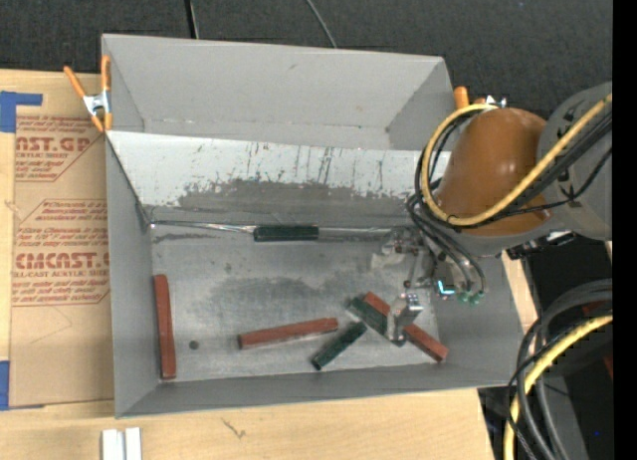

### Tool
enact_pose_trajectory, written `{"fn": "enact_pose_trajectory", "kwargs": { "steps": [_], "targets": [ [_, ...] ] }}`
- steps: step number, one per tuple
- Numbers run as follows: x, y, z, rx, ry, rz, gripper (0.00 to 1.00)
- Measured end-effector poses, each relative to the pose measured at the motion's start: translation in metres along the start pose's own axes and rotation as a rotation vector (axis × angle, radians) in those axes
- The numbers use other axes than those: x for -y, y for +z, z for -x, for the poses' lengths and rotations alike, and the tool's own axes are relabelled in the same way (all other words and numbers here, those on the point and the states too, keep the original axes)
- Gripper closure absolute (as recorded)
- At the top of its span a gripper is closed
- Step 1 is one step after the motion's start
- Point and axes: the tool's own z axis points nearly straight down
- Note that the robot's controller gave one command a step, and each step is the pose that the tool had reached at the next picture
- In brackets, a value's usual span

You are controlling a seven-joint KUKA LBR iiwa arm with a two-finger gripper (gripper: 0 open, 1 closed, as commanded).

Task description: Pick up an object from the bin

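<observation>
My gripper (402,317) is low in the bin's front right part, right over a red-brown stick (426,343) that lies slantwise there. A short dark green piece (366,313) crosses that stick's left end. Just to the left lies a dark green bar (337,346), tilted, and beyond it a longer red-brown stick (288,334) lies almost level on the floor. Part of the slanted red-brown stick is hidden under the gripper.
Another red-brown stick (164,327) lies along the bin's left wall, lengthwise front to back. A dark green bar (286,234) rests at the foot of the back wall. The arm with its orange cover and cables hangs over the bin's right side.
</observation>
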Motion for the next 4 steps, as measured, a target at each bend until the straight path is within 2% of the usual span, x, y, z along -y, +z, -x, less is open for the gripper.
{"fn": "enact_pose_trajectory", "kwargs": {
  "steps": [1,2,3,4],
  "targets": [
    [0.000,-0.004,0.002,0.008,-0.001,-0.001,0.00],
    [0.049,0.089,-0.002,0.016,-0.023,0.001,1.00],
    [0.049,0.089,-0.002,0.016,-0.023,0.001,1.00],
    [0.045,-0.055,0.000,0.010,-0.061,-0.001,1.00]
  ]
}}
